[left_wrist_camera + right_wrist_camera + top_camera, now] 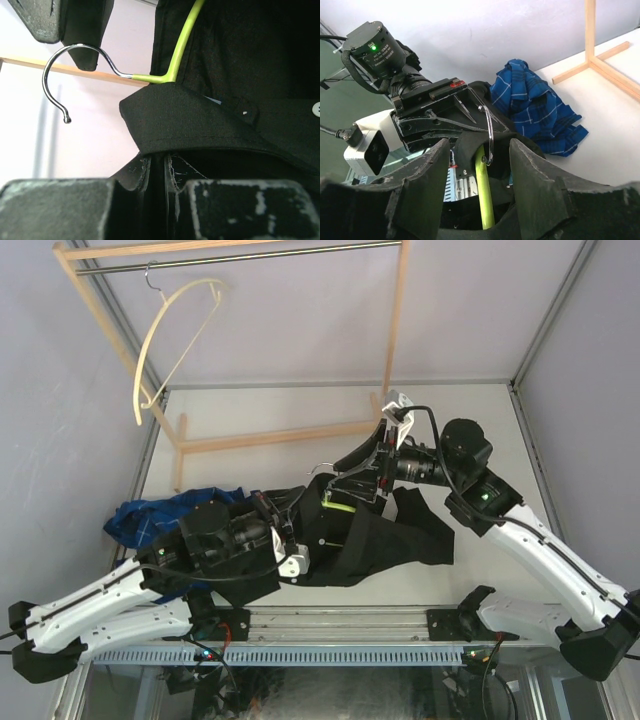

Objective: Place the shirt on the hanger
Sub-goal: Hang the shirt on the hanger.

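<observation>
The black shirt (385,535) is held up above the table between the two arms. My left gripper (162,170) is shut on a fold of its black fabric just below the collar (200,120). The lime-green hanger (176,52) runs inside the collar, and its silver hook (55,75) sticks out to the left. In the right wrist view my right gripper (480,145) stands open. The hanger's green neck (484,192) and its hook (490,132) sit between the fingers, touching neither. In the top view the right gripper (368,480) hovers over the collar end of the shirt.
A blue plaid shirt (150,515) lies crumpled at the left, next to the left arm. A cream hanger (165,340) hangs from the metal rail of the wooden rack (270,435) at the back. Frame posts border the table on both sides.
</observation>
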